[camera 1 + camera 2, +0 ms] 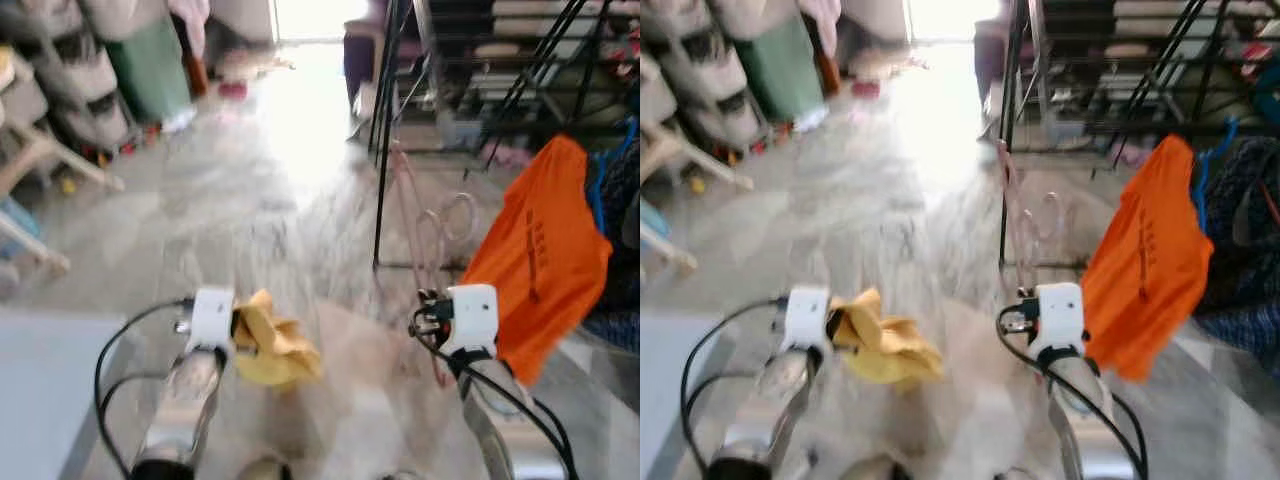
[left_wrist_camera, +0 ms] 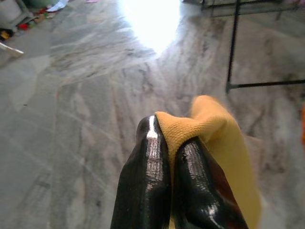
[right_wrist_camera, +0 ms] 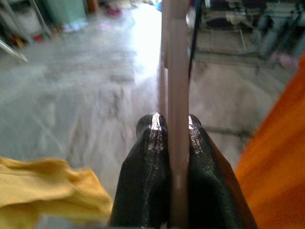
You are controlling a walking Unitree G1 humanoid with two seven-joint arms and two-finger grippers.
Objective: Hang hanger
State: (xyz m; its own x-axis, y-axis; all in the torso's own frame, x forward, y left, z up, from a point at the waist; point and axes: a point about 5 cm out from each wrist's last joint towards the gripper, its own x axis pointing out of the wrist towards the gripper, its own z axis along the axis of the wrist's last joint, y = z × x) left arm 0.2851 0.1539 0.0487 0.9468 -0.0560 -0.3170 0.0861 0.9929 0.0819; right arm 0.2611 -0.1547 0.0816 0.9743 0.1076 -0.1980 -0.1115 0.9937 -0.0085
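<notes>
A pale pink hanger (image 1: 432, 236) stands upright in front of me, its hook curling near the drying rack's leg. My right gripper (image 3: 171, 125) is shut on the hanger's bar (image 3: 174, 71), which runs up between the two black fingers. A yellow cloth (image 1: 270, 348) hangs crumpled from my left gripper (image 2: 167, 138), which is shut on a fold of it (image 2: 209, 129). Both silver arms reach forward over the marble floor, the left wrist (image 1: 208, 318) and the right wrist (image 1: 468, 315) about level.
A black metal drying rack (image 1: 385, 130) stands ahead on the right, with an orange shirt (image 1: 540, 255) and dark blue clothes (image 1: 615, 200) draped on it. Stacked pale storage baskets and a green bin (image 1: 148, 65) line the left. Bright glare covers the floor ahead.
</notes>
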